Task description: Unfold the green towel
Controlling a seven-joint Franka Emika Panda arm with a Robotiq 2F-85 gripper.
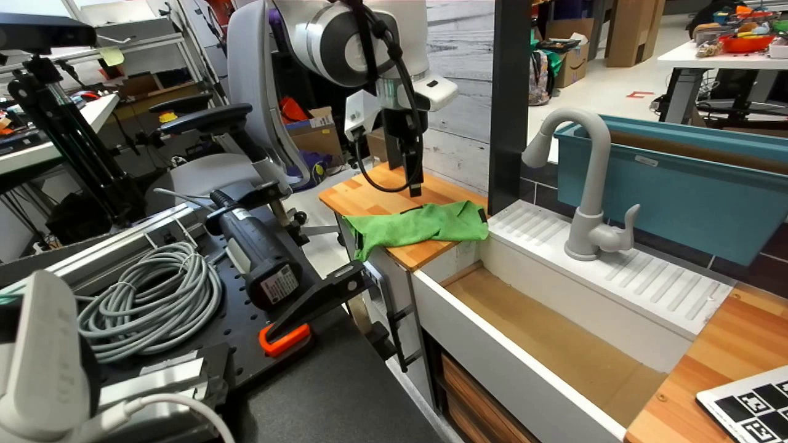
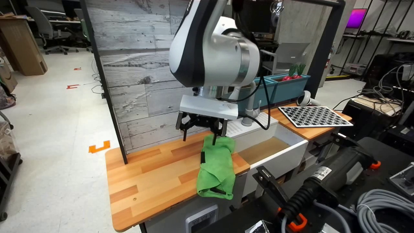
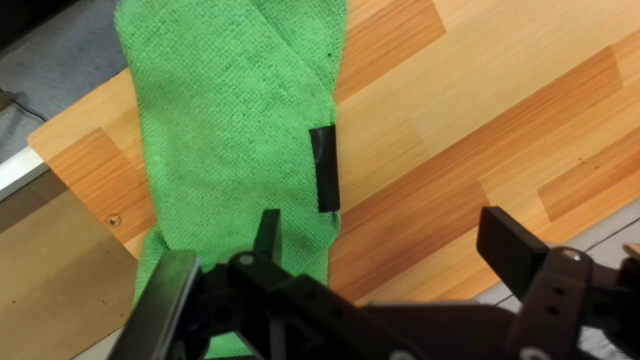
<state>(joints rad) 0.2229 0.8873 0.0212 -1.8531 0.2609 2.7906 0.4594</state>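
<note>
Looking down on the towel from three places.
Facing across the bench toward the sink in an exterior view, facing over the counter toward the sink in an exterior view; standing well back, sharing towel, sink and arm in both exterior views; peering steeply down from close above in the wrist view, catching fingers along the lower edge.

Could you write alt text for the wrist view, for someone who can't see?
A folded green towel lies on a wooden countertop, a black strip at its right edge. At the bottom, the black end effector appears open in front of them.
</note>
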